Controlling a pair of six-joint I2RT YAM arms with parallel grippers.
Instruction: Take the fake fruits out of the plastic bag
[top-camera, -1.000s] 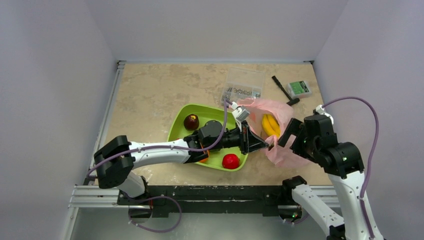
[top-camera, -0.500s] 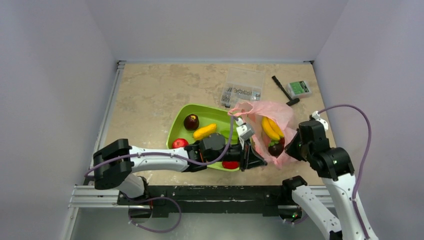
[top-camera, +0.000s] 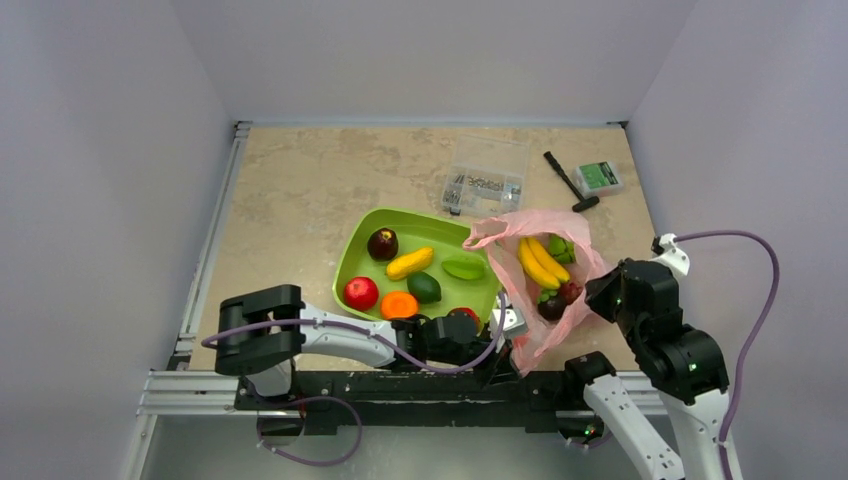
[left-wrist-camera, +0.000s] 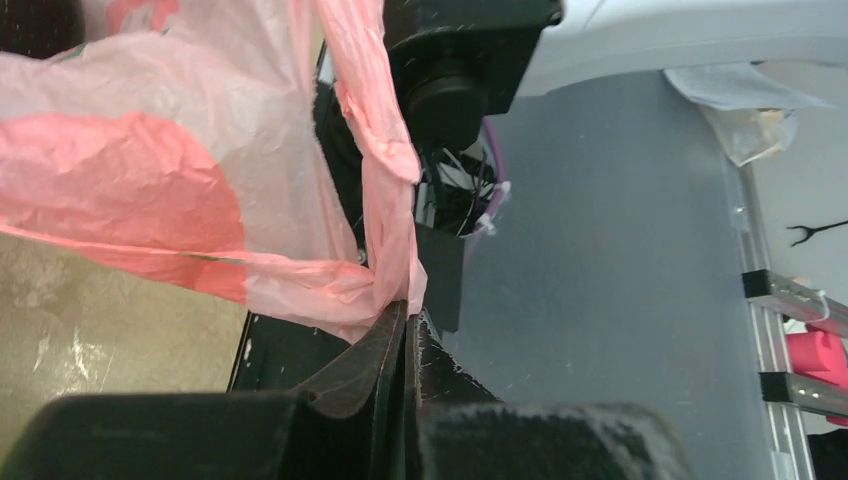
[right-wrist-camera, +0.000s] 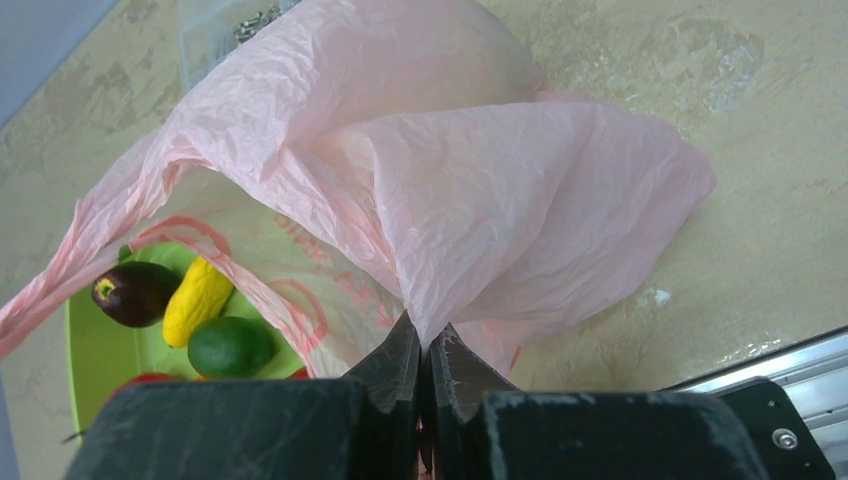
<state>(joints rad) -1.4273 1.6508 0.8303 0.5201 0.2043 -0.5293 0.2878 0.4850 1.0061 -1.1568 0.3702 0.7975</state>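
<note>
The bag (top-camera: 553, 333) is translucent pink with a darker red print, the banana (top-camera: 537, 264) yellow, the grapes (top-camera: 555, 300) dark red, the round fruit (top-camera: 560, 248) lime green, the tray (top-camera: 356, 250) light green, the table (top-camera: 320, 190) beige with marbled veins.

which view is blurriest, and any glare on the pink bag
Left wrist view: softest, the left gripper a dark blur near the lens, the plastic bag glowing with light through it. Right wrist view: bag creases crisp, the right gripper blurred. Top external view: even light, no obvious glare.
</note>
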